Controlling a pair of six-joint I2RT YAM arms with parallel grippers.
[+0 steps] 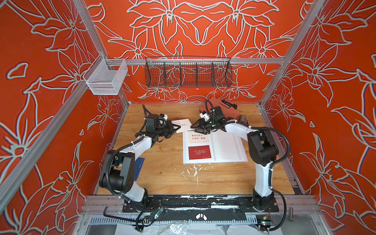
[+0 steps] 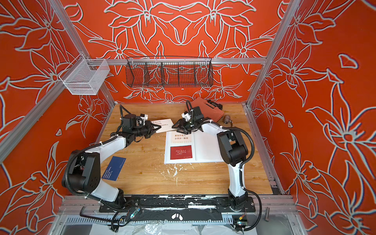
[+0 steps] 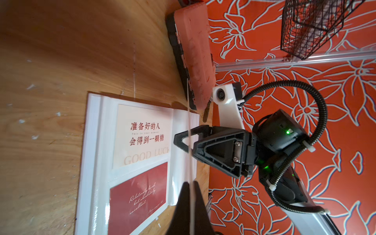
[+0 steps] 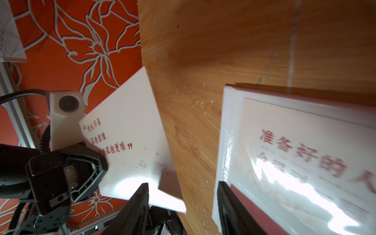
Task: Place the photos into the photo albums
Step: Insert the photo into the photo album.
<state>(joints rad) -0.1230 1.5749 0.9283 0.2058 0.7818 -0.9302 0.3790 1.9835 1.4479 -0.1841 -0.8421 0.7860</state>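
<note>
The photo album (image 1: 225, 146) lies open on the wooden table, its rim also in the wrist views (image 3: 95, 162) (image 4: 227, 142). Its left page holds a white photo with Chinese text (image 1: 197, 136) and a dark red photo (image 1: 199, 152). My left gripper (image 1: 179, 127) (image 3: 190, 187) is shut on another white photo with Chinese text (image 1: 184, 124) (image 2: 164, 124) (image 4: 126, 126), held off the table behind the album; the left wrist view shows it edge-on. My right gripper (image 1: 192, 127) (image 4: 183, 184) stands open, with that photo's corner between its fingers. A navy photo (image 2: 114, 167) lies by the left arm.
An orange ribbed case (image 1: 221, 110) (image 3: 195, 55) lies at the back right, with a small metal piece (image 2: 226, 119) beside it. A black wire basket (image 1: 188, 73) and a white mesh basket (image 1: 105, 78) hang on the frame. White flecks dot the table's front.
</note>
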